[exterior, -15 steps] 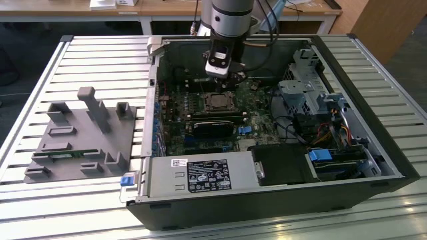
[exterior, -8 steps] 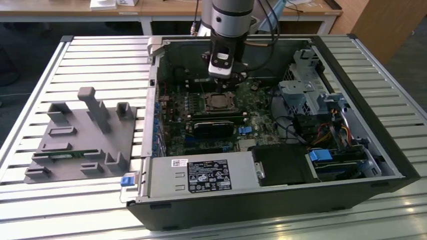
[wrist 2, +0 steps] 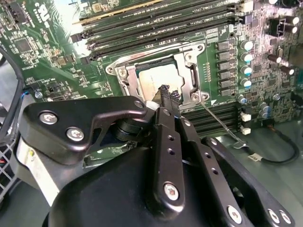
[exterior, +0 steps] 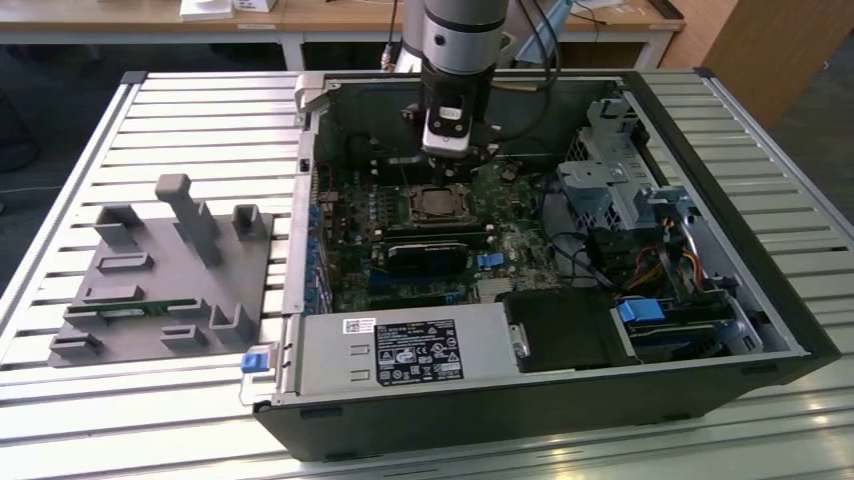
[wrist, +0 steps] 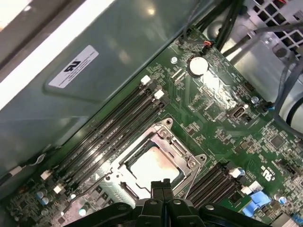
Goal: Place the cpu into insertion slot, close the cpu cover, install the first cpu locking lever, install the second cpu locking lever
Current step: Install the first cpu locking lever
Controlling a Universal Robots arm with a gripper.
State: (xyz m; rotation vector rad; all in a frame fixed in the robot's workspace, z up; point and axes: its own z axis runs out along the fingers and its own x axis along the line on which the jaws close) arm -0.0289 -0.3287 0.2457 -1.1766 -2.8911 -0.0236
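Nearest, the black metal gripper (wrist 2: 165, 91) hangs with its fingers (wrist 2: 163, 123) pressed together, holding nothing, tips just above the edge of the flat silver-grey square cpu (wrist 2: 156, 78). The chip sits in the silver-rimmed square insertion slot (wrist: 163, 128), with the thin silver frame-shaped cpu cover (wrist: 188, 161) lying over it. A thin wire locking lever (wrist 2: 222, 120) stands free, apparently unlatched. The narrow fingertips could slip off it, and it might spring toward the long black memory slots (wrist 2: 156, 23) beyond.

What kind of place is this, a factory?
Probably a robotics lab or test workshop, not a factory line: an open computer case lies on a slatted metal table, a robot arm reaches into it, and wooden desks stand behind.
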